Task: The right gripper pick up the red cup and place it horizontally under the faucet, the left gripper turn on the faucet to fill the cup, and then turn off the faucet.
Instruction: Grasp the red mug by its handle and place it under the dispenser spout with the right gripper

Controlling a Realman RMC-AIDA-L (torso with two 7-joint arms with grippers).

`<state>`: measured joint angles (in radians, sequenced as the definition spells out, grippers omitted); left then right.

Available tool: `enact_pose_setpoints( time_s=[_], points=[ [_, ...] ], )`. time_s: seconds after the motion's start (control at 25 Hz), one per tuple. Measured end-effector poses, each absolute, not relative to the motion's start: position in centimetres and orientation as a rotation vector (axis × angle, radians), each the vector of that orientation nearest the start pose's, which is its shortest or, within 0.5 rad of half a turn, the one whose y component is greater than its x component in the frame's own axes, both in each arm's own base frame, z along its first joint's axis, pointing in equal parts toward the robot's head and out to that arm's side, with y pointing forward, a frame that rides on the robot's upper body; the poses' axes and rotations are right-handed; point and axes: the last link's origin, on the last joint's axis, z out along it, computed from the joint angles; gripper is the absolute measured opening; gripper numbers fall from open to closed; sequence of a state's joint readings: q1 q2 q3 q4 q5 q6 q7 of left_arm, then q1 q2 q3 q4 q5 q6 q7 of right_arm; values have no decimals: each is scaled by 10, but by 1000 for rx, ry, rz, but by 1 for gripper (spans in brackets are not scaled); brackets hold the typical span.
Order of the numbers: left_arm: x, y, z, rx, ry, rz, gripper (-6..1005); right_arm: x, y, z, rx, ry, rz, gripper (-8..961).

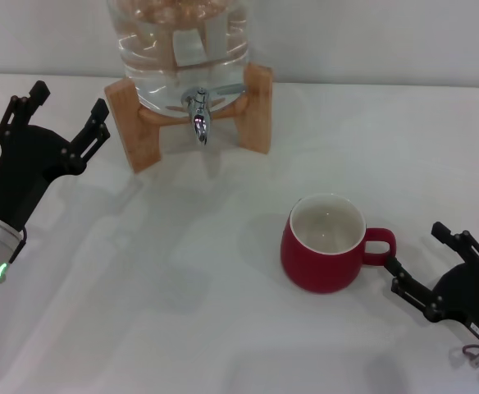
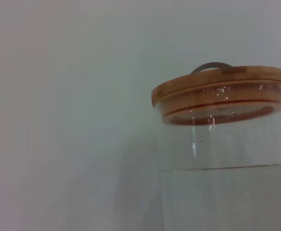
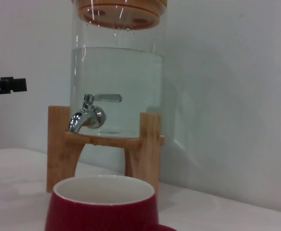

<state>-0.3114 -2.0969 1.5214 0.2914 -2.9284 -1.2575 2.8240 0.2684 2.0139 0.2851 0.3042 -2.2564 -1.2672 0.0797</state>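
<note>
I see the red cup (image 1: pixel 325 244) upright, well before the faucet (image 1: pixel 198 115). My right gripper (image 1: pixel 417 264), jaws wide, sits just beside its handle; my left gripper (image 1: pixel 69 115), also wide, hangs left of the faucet

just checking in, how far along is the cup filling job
Nothing is done yet. The red cup stands upright and empty on the table, away from the faucet. The open right gripper is beside its handle, not gripping. Pickup, placing and the open left gripper's faucet work remain.
</note>
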Motion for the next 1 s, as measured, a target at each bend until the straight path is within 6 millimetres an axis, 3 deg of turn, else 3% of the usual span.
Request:
enact_pose_setpoints(
  time_s=[1.0],
  points=[
    [-308, 312, -8, -1757, -373, -842, 875, 314, 248, -79, -2085, 406, 702, 828]
  ],
)
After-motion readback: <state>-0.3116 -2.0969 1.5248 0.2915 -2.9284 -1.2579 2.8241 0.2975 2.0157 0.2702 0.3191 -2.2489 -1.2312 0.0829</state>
